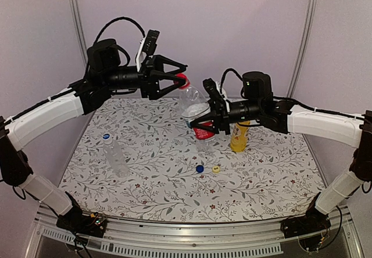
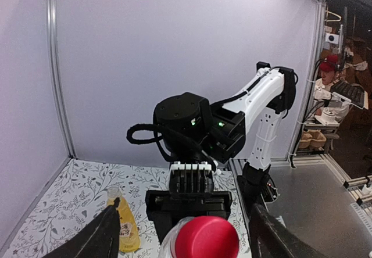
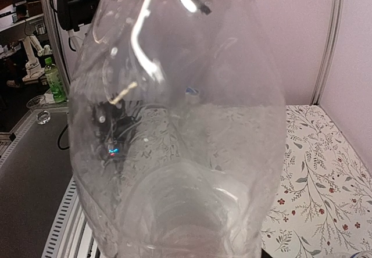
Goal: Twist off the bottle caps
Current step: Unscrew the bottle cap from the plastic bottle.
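A clear bottle with a red-white label (image 1: 197,115) is held tilted above the mat, and my right gripper (image 1: 202,124) is shut on its body. In the right wrist view this bottle (image 3: 174,124) fills the frame and hides the fingers. Its red cap (image 1: 182,81) (image 2: 207,238) points at my left gripper (image 1: 181,79) (image 2: 186,211). That gripper is open, with one dark finger (image 2: 99,237) on each side of the cap and a gap to it. A yellow-liquid bottle (image 1: 239,137) (image 2: 124,220) stands uncapped behind. A clear bottle with a blue cap (image 1: 116,155) stands at the left.
A loose blue cap (image 1: 199,168) and a loose yellow cap (image 1: 215,168) lie on the floral mat (image 1: 163,188) near its middle. Walls and metal posts (image 1: 74,14) close in the back and sides.
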{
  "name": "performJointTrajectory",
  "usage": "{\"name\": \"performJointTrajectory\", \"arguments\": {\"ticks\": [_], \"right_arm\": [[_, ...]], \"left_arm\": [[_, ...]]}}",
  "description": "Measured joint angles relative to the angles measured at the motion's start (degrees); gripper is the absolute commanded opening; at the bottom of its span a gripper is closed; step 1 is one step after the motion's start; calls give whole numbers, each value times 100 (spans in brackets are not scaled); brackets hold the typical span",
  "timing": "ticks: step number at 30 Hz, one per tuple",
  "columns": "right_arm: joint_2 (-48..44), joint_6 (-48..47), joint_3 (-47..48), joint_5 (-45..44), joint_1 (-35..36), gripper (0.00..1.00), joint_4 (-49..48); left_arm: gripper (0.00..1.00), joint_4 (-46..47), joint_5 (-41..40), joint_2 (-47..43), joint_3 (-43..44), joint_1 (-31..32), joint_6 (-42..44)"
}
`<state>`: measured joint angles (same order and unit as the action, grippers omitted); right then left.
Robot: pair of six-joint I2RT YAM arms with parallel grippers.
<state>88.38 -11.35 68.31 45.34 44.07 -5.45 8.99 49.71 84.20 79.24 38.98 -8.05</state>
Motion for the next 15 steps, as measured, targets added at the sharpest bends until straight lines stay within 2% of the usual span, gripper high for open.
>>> {"name": "performJointTrajectory", "arguments": {"ticks": [15], "right_arm": [[107, 24, 66, 28, -33, 35, 131]], "left_arm": [[74, -210, -437, -315, -103, 170, 695]]}}
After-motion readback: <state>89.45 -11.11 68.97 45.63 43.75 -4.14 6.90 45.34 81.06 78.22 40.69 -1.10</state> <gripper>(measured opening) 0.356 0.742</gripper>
